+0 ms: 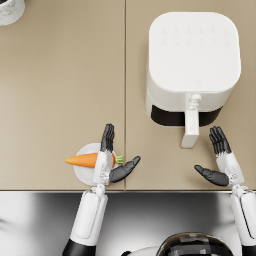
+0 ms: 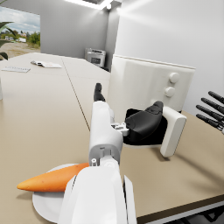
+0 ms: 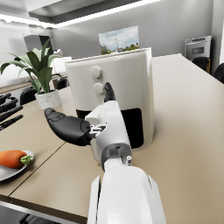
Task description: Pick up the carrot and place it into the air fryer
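Note:
An orange carrot [image 1: 82,160] with a green stub lies across a small white plate [image 1: 83,172] near the table's front edge; it also shows in the left wrist view [image 2: 52,180] and the right wrist view [image 3: 12,158]. My left hand [image 1: 109,160] hovers over the carrot's green end, fingers straight and thumb spread, holding nothing. The white air fryer [image 1: 192,65] stands at the back right, its basket handle [image 1: 191,127] pointing toward me. My right hand [image 1: 220,160] is open, in front of the fryer and to the right of the handle.
A white pot [image 1: 10,10] sits at the far left corner of the beige table [image 1: 60,90]. A seam [image 1: 124,75] splits the table top. In the right wrist view a potted plant [image 3: 39,74] stands to the left of the fryer.

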Robot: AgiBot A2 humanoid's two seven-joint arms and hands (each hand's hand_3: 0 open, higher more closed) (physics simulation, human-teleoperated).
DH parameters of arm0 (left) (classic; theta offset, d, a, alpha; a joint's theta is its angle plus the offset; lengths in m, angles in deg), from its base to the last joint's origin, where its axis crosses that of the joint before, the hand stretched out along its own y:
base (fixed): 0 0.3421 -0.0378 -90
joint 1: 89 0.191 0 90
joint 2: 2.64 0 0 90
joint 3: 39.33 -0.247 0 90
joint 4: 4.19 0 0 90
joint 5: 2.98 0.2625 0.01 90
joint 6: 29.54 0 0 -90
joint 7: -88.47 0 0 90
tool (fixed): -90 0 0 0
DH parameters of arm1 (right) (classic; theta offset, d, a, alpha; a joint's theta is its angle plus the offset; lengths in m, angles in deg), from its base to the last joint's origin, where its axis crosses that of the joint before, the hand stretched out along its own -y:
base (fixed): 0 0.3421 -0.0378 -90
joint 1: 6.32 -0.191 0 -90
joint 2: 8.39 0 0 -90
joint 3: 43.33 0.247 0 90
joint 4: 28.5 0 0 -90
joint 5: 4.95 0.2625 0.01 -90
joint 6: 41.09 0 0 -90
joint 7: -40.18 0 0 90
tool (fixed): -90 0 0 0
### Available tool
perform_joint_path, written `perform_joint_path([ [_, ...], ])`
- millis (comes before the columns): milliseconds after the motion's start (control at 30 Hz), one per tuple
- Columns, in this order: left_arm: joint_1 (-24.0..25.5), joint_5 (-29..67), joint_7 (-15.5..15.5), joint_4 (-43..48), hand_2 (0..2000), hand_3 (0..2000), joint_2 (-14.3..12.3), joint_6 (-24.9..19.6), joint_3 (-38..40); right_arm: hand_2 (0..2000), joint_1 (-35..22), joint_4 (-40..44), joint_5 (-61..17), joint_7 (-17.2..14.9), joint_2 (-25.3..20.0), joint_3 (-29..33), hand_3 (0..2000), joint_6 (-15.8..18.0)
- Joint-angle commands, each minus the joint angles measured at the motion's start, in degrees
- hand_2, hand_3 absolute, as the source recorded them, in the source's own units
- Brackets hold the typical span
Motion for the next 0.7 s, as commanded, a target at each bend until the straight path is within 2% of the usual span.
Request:
perform_joint_path([
  [33, 0.0, 0.0, 0.0, 0.0, 0, 0, 0.0, 0.0, 0.0, 0, 0.0, 0.0, 0.0, 0.0, 0.0, 0.0, 0, 0.0],
  [700, 0.0, 0.0, 0.0, 0.0, 0, 0, 0.0, 0.0, 0.0, 0, 0.0, 0.0, 0.0, 0.0, 0.0, 0.0, 0, 0.0],
])
